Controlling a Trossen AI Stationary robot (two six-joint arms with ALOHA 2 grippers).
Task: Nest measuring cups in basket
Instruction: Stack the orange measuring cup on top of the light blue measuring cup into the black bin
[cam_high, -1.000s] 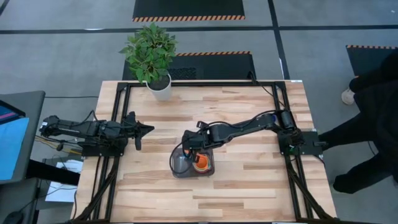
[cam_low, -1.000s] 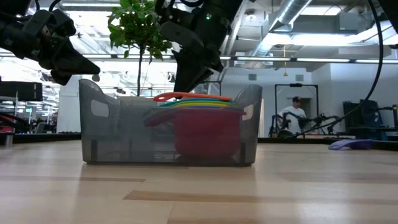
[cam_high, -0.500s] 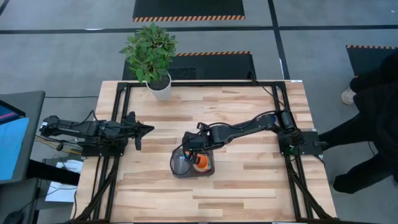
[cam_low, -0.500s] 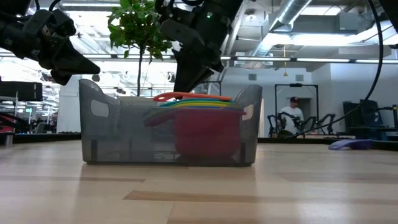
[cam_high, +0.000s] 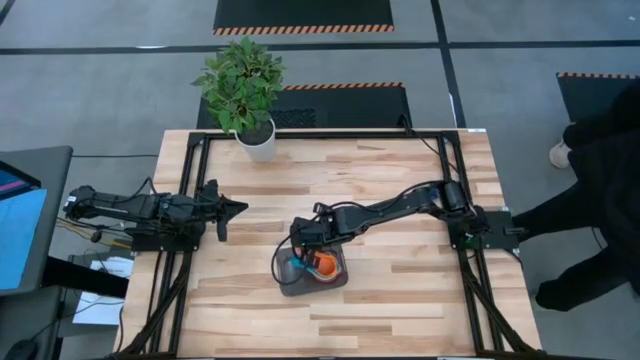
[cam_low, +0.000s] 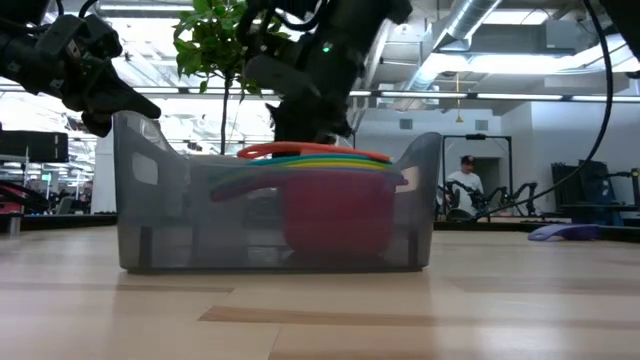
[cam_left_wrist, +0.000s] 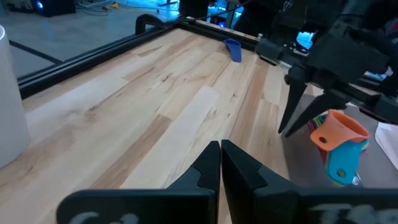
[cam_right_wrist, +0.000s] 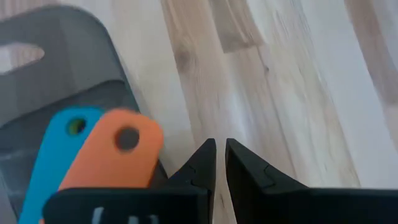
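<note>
The grey translucent basket (cam_high: 312, 270) (cam_low: 270, 210) rests on its bottom at the table's middle. It holds the nested measuring cups (cam_high: 322, 265) (cam_low: 335, 205), red outermost and orange on top. Their orange handle (cam_right_wrist: 115, 158) and light blue handle (cam_right_wrist: 56, 155) show in the right wrist view. My right gripper (cam_high: 303, 245) (cam_right_wrist: 221, 152) is slightly open and points down at the basket's far long wall (cam_right_wrist: 124, 74). My left gripper (cam_high: 228, 208) (cam_left_wrist: 221, 155) is shut and hovers near the table's left side. A small dark blue cup (cam_left_wrist: 233, 50) (cam_low: 565, 232) lies alone toward the right edge. My right gripper stands with its slightly open fingers (cam_right_wrist: 199, 162) just outside the basket's far long wall, coming from above and slanting from the table's right. The wall looks to be met by the outer side of one finger. The gripper's body and the handles hide the exact spot.
A white pot with a green plant (cam_high: 257, 140) stands at the far edge, left of centre. Black frame rails (cam_high: 190, 250) run along the table's sides. A person (cam_high: 600, 200) stands beyond the right edge. Bare wood lies near the front edge (cam_high: 330, 325).
My right gripper has moved toward the table's near edge, still slightly open. The basket with its cups has slid the same way and turned a little. It shows larger in the low view.
</note>
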